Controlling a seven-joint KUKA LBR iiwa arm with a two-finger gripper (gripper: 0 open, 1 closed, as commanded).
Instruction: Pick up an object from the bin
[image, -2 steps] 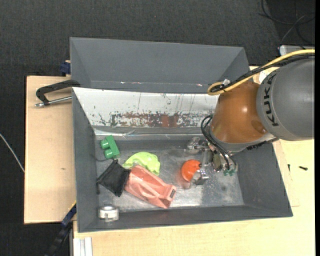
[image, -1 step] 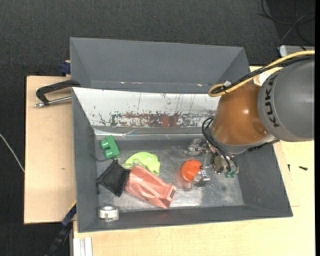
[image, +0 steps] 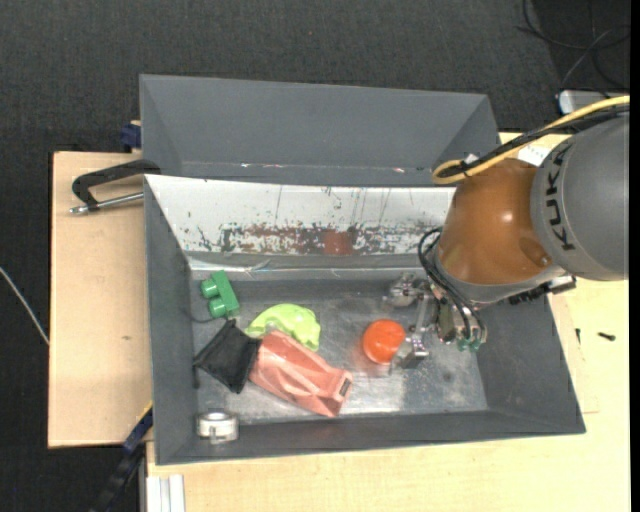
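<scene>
Hovering low over the bin's (image: 166, 330) floor, right of centre, the gripper (image: 414, 336) sits just beside an orange ball (image: 381, 342), on the ball's right; how wide its grip is set, I cannot tell. That ball is round, the same every way. A crumpled pink cloth (image: 298, 372) lies left of it, running upper-left to lower-right.

Plain orange ball (image: 381, 342) at five o'clock; pink bag (image: 297, 373) at seven; black pouch (image: 227, 357) at eight; bright green block (image: 218, 293) at nine; grey bin (image: 320, 130), rust-red speckles (image: 300, 238) at twelve.
</scene>
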